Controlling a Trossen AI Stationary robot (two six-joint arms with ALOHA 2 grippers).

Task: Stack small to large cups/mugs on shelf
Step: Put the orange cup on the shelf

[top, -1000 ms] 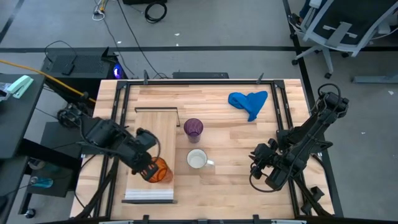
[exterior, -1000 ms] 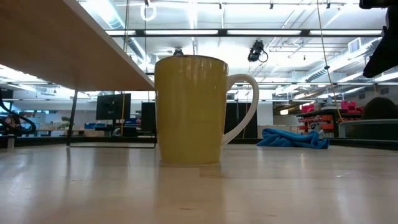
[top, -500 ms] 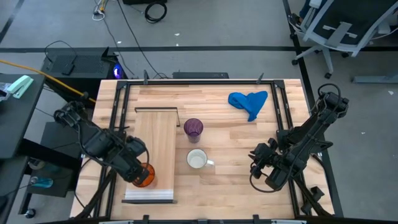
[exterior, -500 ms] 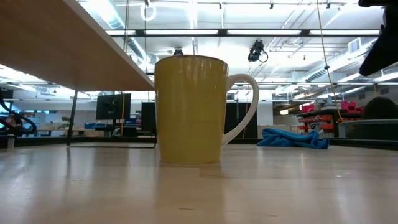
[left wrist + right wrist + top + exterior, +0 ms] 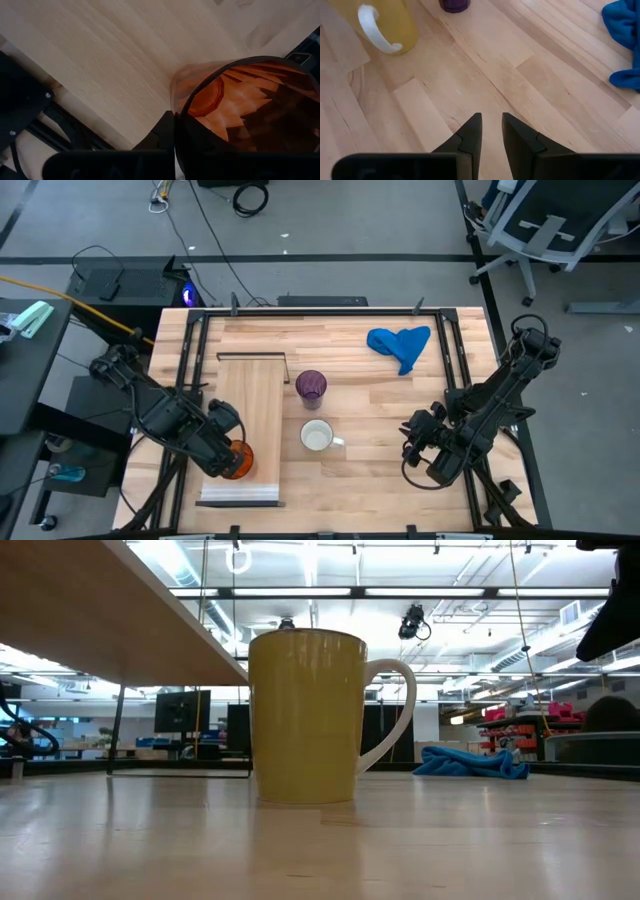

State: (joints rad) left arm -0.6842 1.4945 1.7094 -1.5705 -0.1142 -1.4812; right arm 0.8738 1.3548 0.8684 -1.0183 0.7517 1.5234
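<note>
Orange-red cup (image 5: 234, 460) sits clamped in the left gripper (image 5: 222, 454), over the shelf (image 5: 252, 395) edge nearest that arm. Right gripper (image 5: 491, 131) waits, fingers slightly parted and empty, some way right of the yellow mug (image 5: 318, 437).

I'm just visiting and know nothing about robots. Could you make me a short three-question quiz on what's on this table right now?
1. True or false: the orange cup is held by the left gripper over the shelf.
2. Which lies nearest the blue cloth? A) the yellow mug B) the purple tumbler C) the orange cup
3. Fill in: the right gripper holds ____.

Key: 1 true; 2 B; 3 nothing, it hangs over bare table.
</note>
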